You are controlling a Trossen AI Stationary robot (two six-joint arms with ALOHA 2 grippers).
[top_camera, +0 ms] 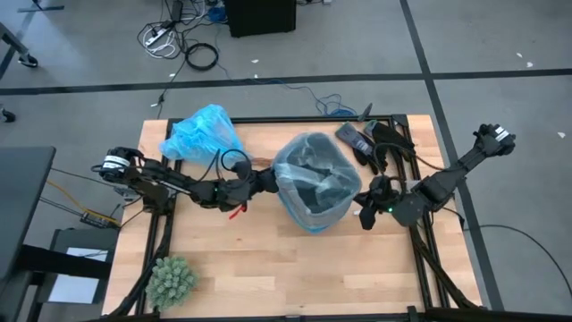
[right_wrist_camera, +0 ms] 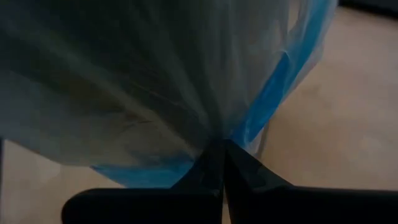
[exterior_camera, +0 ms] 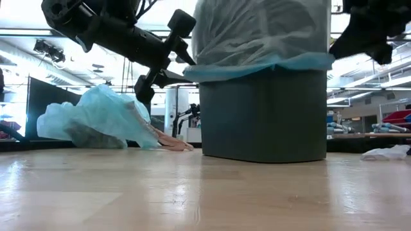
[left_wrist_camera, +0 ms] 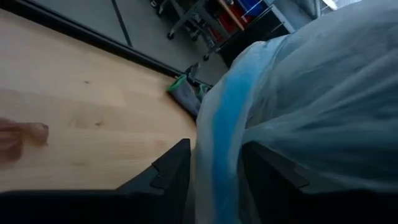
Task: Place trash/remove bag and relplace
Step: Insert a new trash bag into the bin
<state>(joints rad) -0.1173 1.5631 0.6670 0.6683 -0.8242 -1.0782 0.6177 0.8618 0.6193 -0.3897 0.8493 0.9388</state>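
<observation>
A dark grey bin (exterior_camera: 263,115) stands mid-table with a pale, clear grey-blue bag (top_camera: 313,183) over its mouth. The bag's blue rim (exterior_camera: 257,67) is folded down outside the bin. The bright sky-blue bag (top_camera: 201,132) lies crumpled on the table at the far left, with dark contents showing through it. A pinkish-brown scrap (exterior_camera: 172,144) lies on the table beside it. My left gripper (top_camera: 268,179) is at the bin's left edge and my right gripper (top_camera: 365,207) at its right side. Both are shut on the pale bag. My left gripper has the pale bag's blue-rimmed edge (left_wrist_camera: 214,155) between its two fingers (left_wrist_camera: 168,174), which stand well apart. It comes in nearly level from the table's left. Whether the bin's wall also sits between them is hidden by the plastic. My right gripper pinches a gathered bunch of the pale bag's plastic (right_wrist_camera: 217,134) at its fingertips, just by the blue rim. It comes from the table's right, slanting down. The film fans out in taut pleats from the pinch.
A green spiky plant ball (top_camera: 170,279) sits at the near left corner. Dark objects (top_camera: 366,139) lie at the far right by the table's black frame. Bare wood stretches across the near half of the table (top_camera: 295,268).
</observation>
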